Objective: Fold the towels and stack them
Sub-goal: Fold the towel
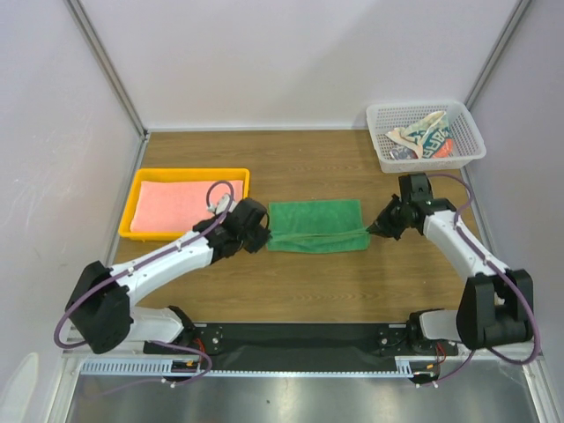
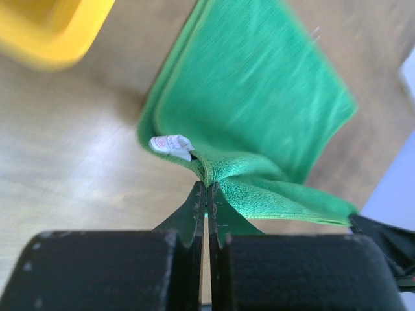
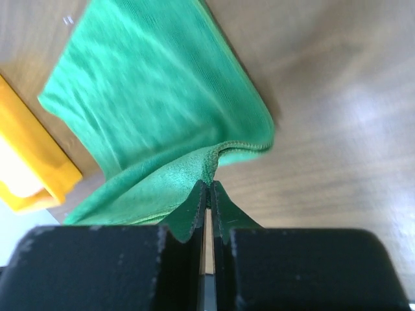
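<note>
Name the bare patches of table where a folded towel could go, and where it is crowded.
Bare: the far strip of table between yellow tray and white basket; also the near strip between green towel and the arm bases. Crowded: the middle row, where left gripper and right gripper pinch the towel's ends.

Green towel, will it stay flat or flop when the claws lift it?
Probably flop: the green towel bunches where the left claw and right claw pinch its edges. Its middle would likely sag, being soft cloth. Thin layers suggest it's light.
</note>
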{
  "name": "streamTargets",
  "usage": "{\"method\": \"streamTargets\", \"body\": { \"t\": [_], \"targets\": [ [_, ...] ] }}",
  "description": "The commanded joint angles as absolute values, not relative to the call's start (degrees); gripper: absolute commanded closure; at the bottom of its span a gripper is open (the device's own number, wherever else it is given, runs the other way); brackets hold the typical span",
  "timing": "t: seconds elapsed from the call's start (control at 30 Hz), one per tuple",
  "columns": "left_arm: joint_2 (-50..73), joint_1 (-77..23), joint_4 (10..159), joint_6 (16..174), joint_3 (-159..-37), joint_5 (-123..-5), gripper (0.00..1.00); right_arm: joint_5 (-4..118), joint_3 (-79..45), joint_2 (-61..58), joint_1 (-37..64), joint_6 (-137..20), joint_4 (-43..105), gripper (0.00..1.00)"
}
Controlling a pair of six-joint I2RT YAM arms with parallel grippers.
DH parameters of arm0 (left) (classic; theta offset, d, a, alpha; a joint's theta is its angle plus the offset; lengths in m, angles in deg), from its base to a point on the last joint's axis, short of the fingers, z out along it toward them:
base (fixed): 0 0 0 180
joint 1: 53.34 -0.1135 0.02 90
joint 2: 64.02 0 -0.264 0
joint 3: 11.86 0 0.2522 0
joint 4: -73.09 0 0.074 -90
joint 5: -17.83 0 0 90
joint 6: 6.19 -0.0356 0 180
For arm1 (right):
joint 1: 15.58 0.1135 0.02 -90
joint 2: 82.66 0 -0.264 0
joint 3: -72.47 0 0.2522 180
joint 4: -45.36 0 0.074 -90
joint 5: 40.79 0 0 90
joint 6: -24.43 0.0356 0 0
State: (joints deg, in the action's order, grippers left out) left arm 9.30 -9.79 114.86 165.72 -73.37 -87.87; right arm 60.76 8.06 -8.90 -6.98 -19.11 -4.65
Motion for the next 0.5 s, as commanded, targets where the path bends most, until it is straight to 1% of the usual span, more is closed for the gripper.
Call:
{"method": "streamTargets", "body": {
  "t": [0.0,0.3,0.47],
  "targets": [
    [12.6,-13.2,115.4,160.7,-80.5,-87.7,1.0,61.6,1.9,-4.4,-8.4,-21.5,-2.5,1.0],
    [22.5,-18.3,115.8,156.3,-90.3,-87.2,1.0,62.9,-10.2,10.0,-9.8,-24.2,-0.5,1.0],
    [28.1,-20.4,115.4,156.1,-91.9,-86.3,1.0,63.4,-14.1,16.8,-10.0,-25.9,0.0,1.0]
  ]
}}
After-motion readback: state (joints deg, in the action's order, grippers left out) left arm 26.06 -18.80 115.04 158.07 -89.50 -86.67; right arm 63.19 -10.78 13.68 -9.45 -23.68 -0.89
